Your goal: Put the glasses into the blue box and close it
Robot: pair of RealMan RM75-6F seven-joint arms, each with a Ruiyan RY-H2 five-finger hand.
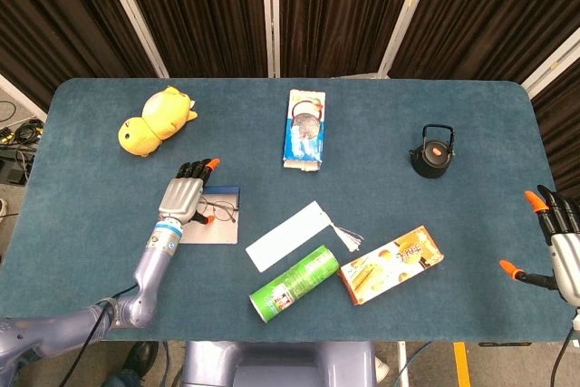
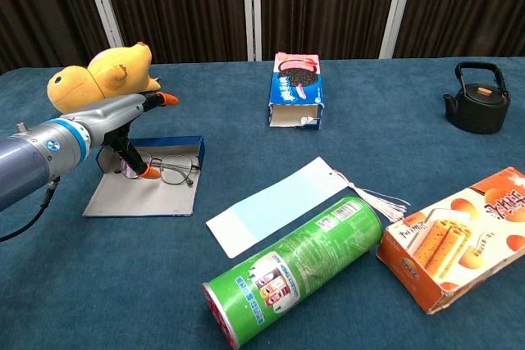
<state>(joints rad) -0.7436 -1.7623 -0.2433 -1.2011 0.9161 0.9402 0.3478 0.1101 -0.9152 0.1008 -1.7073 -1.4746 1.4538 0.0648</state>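
— Presently, what stands on the surface?

— One pair of glasses, lying in one open blue box at the near left. One yellow plush toy at the far left. One cookie package at the far centre, one black kettle to the right. Nearer: one pale blue bookmark with a white tassel, one green cylindrical can on its side, one orange snack box just beside it.

— State of the left hand?

— Spread over the box, holding nothing. In the chest view one orange-tipped finger points down to the left lens of the glasses; whether it touches I cannot tell. Another fingertip is raised toward the plush toy.

— And the right hand?

— At the right edge of the head view, well apart from every item. Fingers apart, nothing in it.

— The box lid?

— Folded flat on the surface, grey inside facing up; the glasses rest at the blue-walled far end.
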